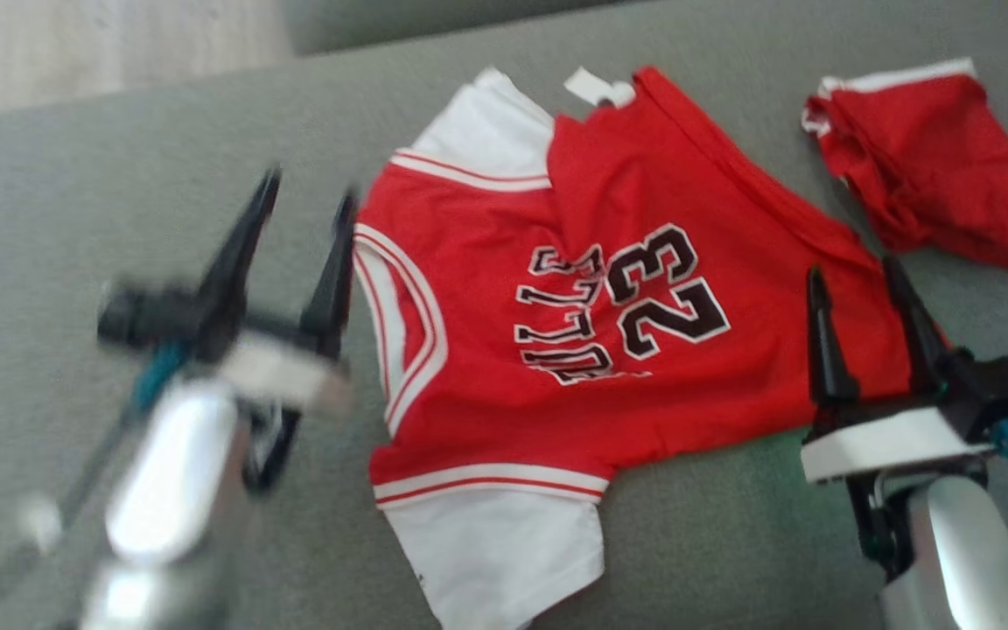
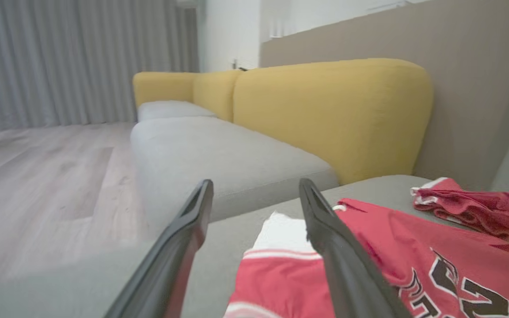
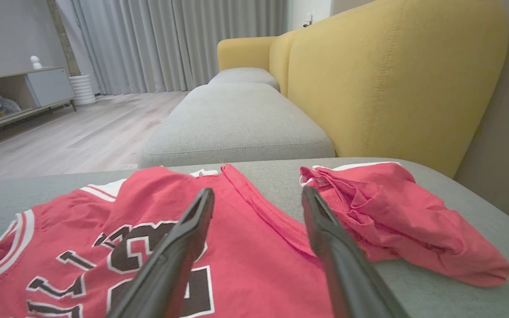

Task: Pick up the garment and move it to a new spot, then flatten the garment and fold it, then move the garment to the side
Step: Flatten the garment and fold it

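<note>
Nearest me, my left gripper (image 1: 310, 188) hangs over bare grey cushion (image 1: 119, 175), just beside the left end of the red jersey (image 1: 486, 262). Its fingers are parted and hold nothing (the head view blurs it, but the left wrist view shows the gap plainly). My right gripper (image 1: 851, 269) is likewise spread and empty, with its tips above the jersey's right end, toward the near right of the cushion.

The jersey lies across the middle of the cushion. One white sleeve points to the near edge and the other to the far edge. It is not flat: a red flap is doubled over its far half, partly crowding the lettering beside the 23, and the cloth bunches under my right fingers.

Farther off, near the far right corner, a second red garment (image 1: 933, 166) sits crumpled, close beside the jersey. Beyond the cushion stand the yellow sofa back (image 3: 391, 79), the wooden floor (image 3: 82, 132) and the grey curtains (image 3: 170, 44).

I judge the work to be in its flattening stage. The jersey is laid out, but that flap needs opening and the wrinkles drawing out. I see no tidy fold yet, and the move to the side remains.
</note>
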